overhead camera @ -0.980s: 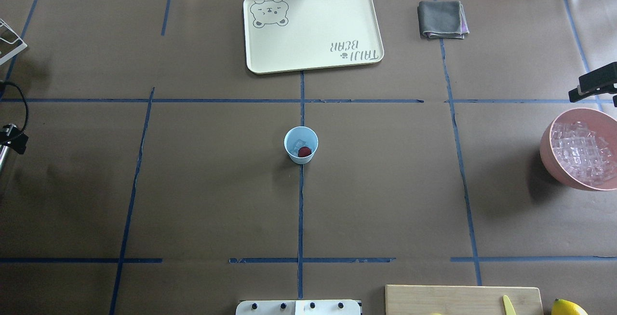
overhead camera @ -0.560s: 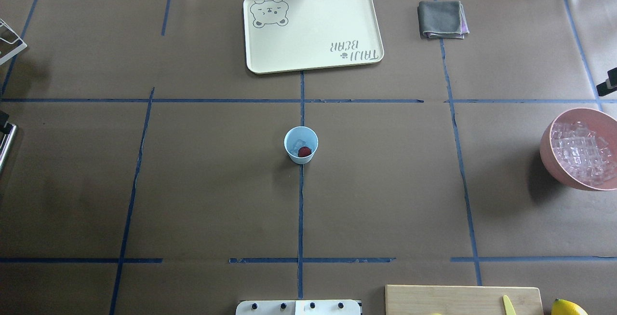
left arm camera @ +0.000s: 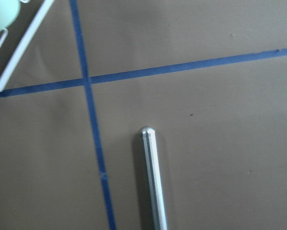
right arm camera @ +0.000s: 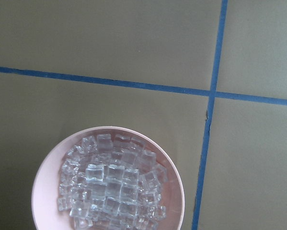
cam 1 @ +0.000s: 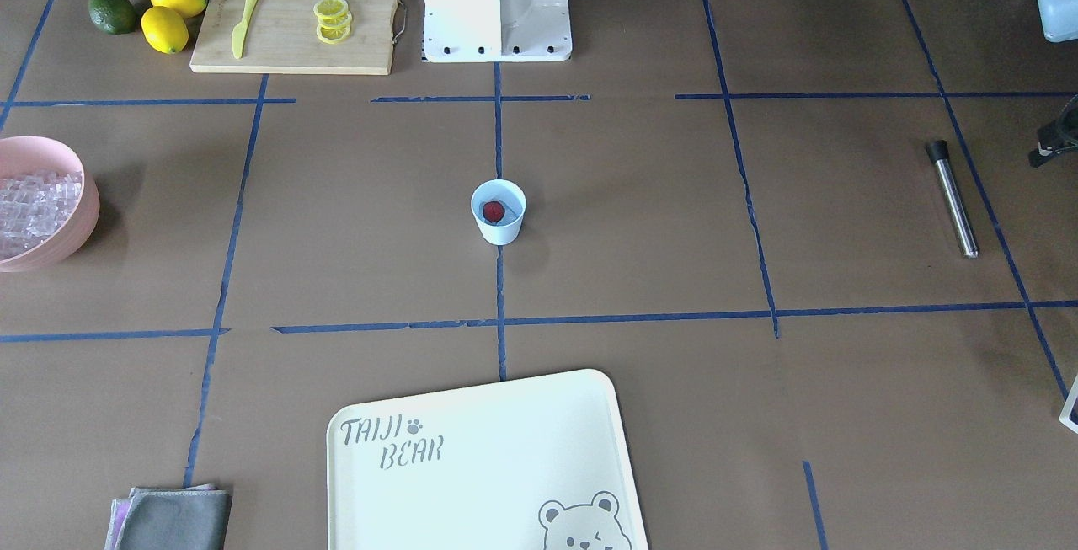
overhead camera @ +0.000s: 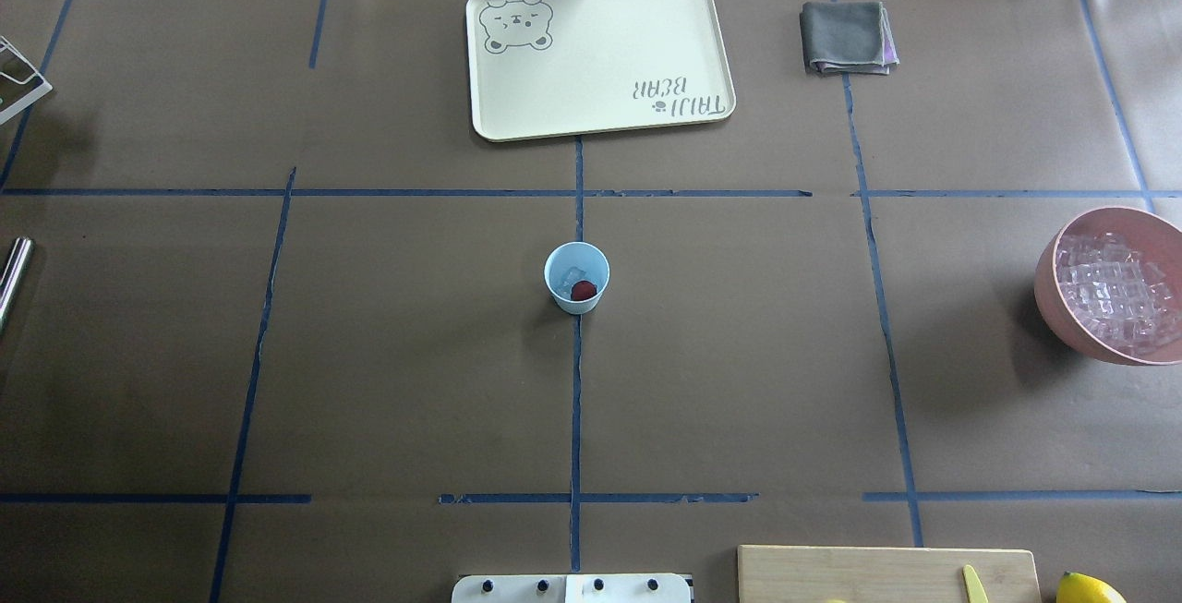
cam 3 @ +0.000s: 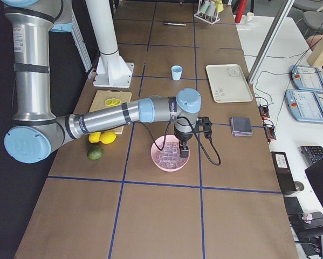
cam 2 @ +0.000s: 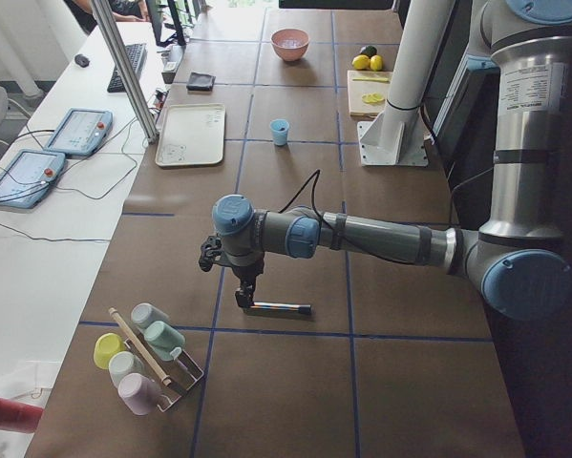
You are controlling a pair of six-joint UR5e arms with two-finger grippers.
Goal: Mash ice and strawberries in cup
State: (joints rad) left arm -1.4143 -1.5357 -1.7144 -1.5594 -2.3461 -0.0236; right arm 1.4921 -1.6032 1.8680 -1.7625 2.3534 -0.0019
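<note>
The light blue cup (overhead camera: 576, 277) (cam 1: 498, 211) stands at the table's middle, with a red strawberry (overhead camera: 583, 290) and ice (overhead camera: 567, 276) inside it. Far from the cup, my left gripper (cam 2: 244, 301) hangs right over one end of a metal rod (cam 2: 281, 308) (cam 1: 952, 196) lying flat on the table; I cannot tell whether it is open or shut. My right gripper (cam 3: 183, 154) hovers over the pink bowl (cam 3: 157, 160) of ice cubes (right arm camera: 109, 187); its state cannot be told either. No fingers show in the wrist views.
A cream tray (overhead camera: 600, 58) and a folded grey cloth (overhead camera: 848, 37) lie at the far side. A cutting board (cam 1: 295, 36) with lemon slices and a yellow knife, lemons (cam 1: 164, 28) and an avocado sit by the robot's base. A cup rack (cam 2: 142, 358) stands beyond the rod.
The dark parts of both arms that showed at the left and right edges of the overhead view have drawn out of it. The rod still lies at the left edge.
</note>
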